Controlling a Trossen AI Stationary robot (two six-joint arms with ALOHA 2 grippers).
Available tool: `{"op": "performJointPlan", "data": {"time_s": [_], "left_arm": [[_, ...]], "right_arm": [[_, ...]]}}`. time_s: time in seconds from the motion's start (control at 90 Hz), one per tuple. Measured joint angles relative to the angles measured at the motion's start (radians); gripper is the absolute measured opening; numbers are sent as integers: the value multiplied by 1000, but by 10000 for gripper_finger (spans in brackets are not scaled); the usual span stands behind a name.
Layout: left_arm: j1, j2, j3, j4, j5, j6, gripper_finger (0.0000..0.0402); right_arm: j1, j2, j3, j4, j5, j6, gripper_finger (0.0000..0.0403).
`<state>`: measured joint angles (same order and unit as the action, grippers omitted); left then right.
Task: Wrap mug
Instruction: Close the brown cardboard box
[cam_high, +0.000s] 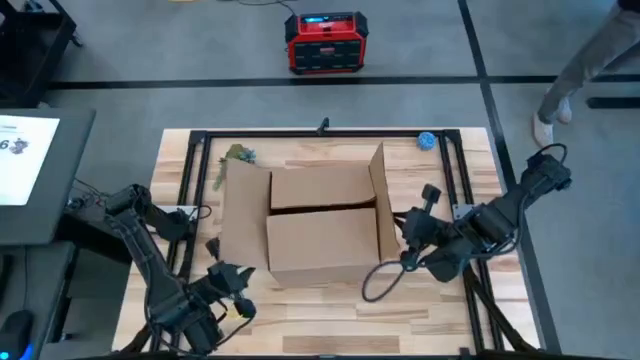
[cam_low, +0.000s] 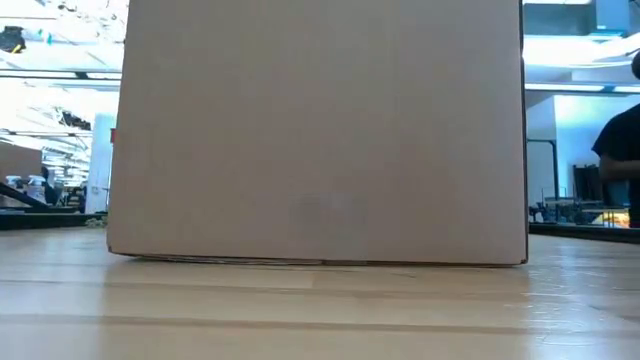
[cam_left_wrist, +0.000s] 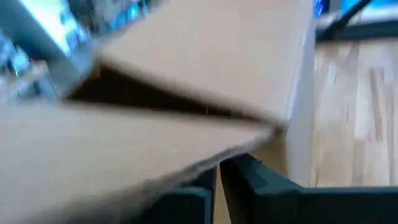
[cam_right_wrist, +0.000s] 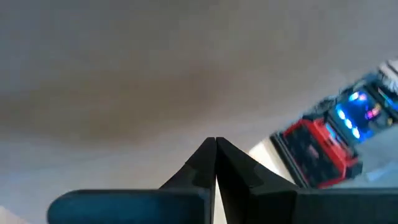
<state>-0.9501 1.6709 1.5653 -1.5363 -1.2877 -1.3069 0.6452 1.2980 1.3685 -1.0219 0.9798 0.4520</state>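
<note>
Cardboard fills the scene: a large open box (cam_high: 322, 225) sits mid-tabletop (cam_high: 330, 315), its long axis running side to side between the two arms. No mug shows in any view — if one is here, it is presumably down inside the box, hidden by the flaps. The left pincer (cam_left_wrist: 217, 180) sits at the box's near left corner, its fingers clenched against a flap edge, though whether they grip it I cannot tell. The right pincer (cam_right_wrist: 215, 163) presses close to the box's right wall, fingers clenched together on nothing visible. Both arms flank the box about equally — neither is clearly nearer its opening.
</note>
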Motion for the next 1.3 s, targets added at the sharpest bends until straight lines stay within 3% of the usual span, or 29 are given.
{"op": "performJointPlan", "data": {"time_s": [0.178,0.4,0.633,0.922,1.3], "left_arm": [[15,-1,46,127,-107,253,0],[60,0,50,288,-91,493,0],[101,0,51,291,-58,502,0],[190,-6,33,346,194,512,0],[193,-5,16,366,207,543,0]], "right_arm": [[-4,0,0,109,-7,-87,0],[-48,55,2,153,-42,-144,0],[-99,152,3,159,-159,-192,0],[-115,188,5,174,-172,-194,0],[-106,185,1,239,-185,-166,0]]}}
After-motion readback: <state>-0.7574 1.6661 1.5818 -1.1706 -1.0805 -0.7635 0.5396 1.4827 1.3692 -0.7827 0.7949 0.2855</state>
